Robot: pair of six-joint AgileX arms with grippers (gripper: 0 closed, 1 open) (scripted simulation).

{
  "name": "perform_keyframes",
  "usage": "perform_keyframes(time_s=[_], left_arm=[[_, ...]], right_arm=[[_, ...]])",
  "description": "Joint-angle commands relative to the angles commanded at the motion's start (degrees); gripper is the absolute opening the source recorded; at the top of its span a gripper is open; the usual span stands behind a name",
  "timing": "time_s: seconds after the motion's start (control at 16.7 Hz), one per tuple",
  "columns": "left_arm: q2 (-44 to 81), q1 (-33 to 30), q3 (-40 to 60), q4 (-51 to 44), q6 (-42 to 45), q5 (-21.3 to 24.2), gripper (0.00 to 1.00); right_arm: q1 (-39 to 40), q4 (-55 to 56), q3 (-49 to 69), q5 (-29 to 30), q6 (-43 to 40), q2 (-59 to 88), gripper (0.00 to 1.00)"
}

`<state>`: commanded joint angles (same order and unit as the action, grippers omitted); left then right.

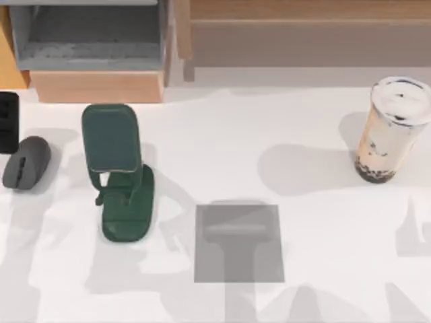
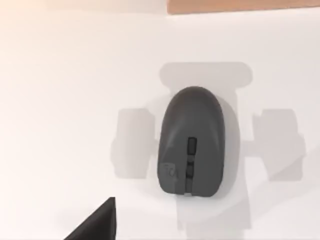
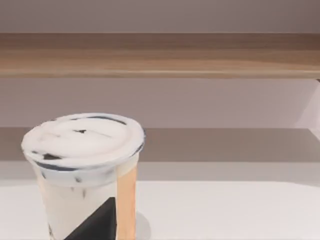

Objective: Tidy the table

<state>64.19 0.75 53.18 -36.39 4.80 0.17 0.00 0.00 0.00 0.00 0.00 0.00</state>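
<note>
The white table [image 1: 303, 134] carries a dark grey computer mouse [image 1: 27, 161] at the far left. A dark green phone stand [image 1: 118, 168] stands to its right, and a milk tea cup with dark pearls [image 1: 390, 131] stands upright at the far right. The left wrist view looks straight down on the mouse [image 2: 191, 142], with a dark wedge of arm hardware [image 2: 97, 222] at the picture's edge. The right wrist view faces the cup [image 3: 85, 175] from the side at close range, with the same kind of dark wedge [image 3: 97, 222] in front of it.
A small grey square mat [image 1: 239, 242] lies flat at the front middle. A black part of the left gripper shows at the left edge, over the table. A wood-and-grey shelf unit [image 1: 94, 47] and a long wooden shelf [image 1: 303, 33] run along the back.
</note>
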Motion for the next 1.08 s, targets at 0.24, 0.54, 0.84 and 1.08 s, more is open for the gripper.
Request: perform_keyframes(time_s=[0.24,0.54,0.84,1.08], left_arm=[[12.73,0.15,10.51,-7.21,0.94,0.04,1.0],[28.97,0.34,23.96,-16.42,2.16,0.08,1.0],[46.32,0.54,38.38,-26.26,3.46,0.12,1.0],[55.9,0.65,46.32,-31.68,4.18,0.14,1.0]], right_arm=[[0.0,0.0,0.0,0.0,0.0,0.0,1.0],[0.0,0.0,0.0,0.0,0.0,0.0,1.0],[0.0,0.0,0.0,0.0,0.0,0.0,1.0],[0.0,0.0,0.0,0.0,0.0,0.0,1.0]])
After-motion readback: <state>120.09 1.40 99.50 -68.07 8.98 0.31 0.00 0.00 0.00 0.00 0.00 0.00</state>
